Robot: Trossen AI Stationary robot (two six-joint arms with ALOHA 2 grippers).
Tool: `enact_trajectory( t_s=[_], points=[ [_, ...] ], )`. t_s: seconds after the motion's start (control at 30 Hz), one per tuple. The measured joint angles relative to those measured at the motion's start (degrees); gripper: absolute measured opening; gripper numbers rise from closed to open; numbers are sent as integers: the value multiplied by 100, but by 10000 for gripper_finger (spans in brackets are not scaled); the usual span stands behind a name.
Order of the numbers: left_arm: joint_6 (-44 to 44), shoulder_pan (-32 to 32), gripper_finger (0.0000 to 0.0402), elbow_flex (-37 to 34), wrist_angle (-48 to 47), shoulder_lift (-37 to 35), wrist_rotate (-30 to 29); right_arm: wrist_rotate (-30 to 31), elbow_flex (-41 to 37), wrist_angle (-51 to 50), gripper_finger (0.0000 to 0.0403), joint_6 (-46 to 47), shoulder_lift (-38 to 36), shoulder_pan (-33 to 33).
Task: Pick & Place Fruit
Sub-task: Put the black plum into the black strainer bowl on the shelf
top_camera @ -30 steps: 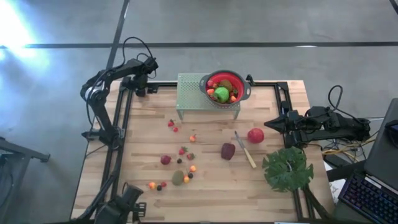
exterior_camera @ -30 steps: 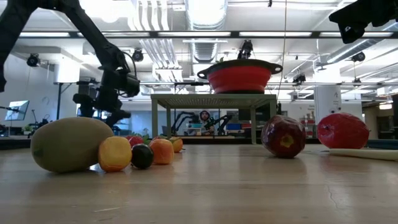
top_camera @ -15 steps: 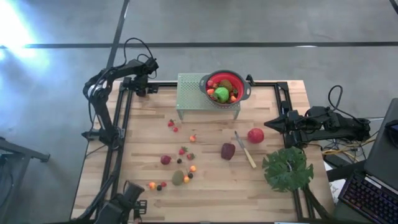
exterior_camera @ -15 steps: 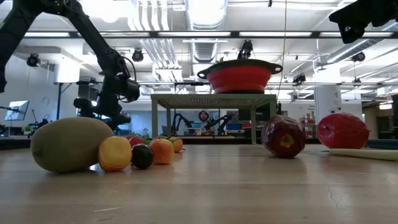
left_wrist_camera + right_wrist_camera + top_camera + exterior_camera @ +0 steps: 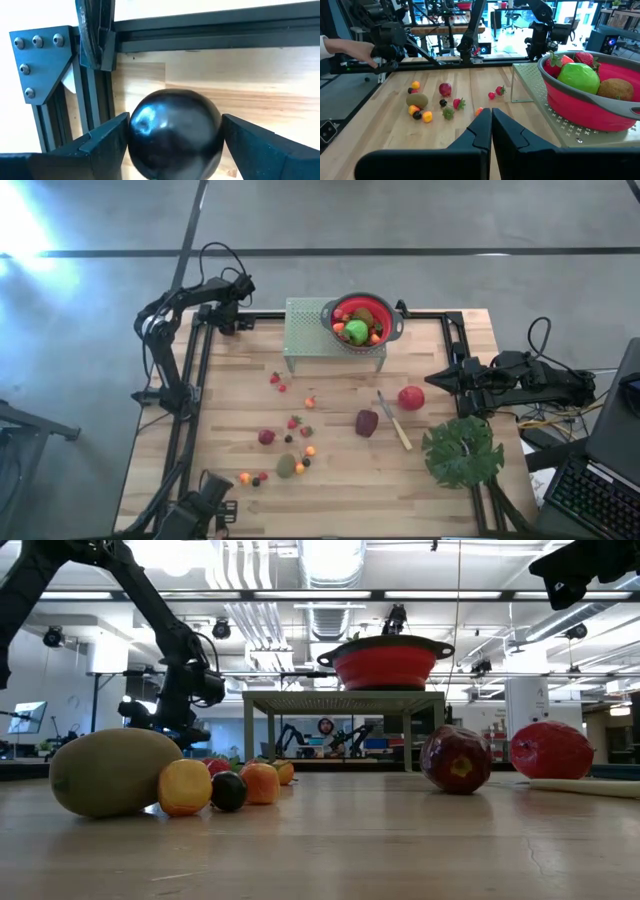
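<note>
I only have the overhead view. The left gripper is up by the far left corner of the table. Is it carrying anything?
Observer: No. In the left wrist view a dark berry sits between the left gripper's fingers, not gripped.
Operator: And the right gripper?
Observer: The right wrist view shows the right gripper shut, with nothing in it.
Operator: Anyone near the table?
Observer: That same view shows a person's hand beyond the table, apart from both arms.
</note>
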Motion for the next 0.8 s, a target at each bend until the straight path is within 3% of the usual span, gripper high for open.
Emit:
enact_trajectory(
  t_s=[0.5,0.8],
  points=[
    [177,-4,315,-162,242,10,-85,0,-2,0,8,2,0,0],
    [272,-4,274,-177,230,8,-85,0,-1,2,8,0,-1,-1]
  ],
)
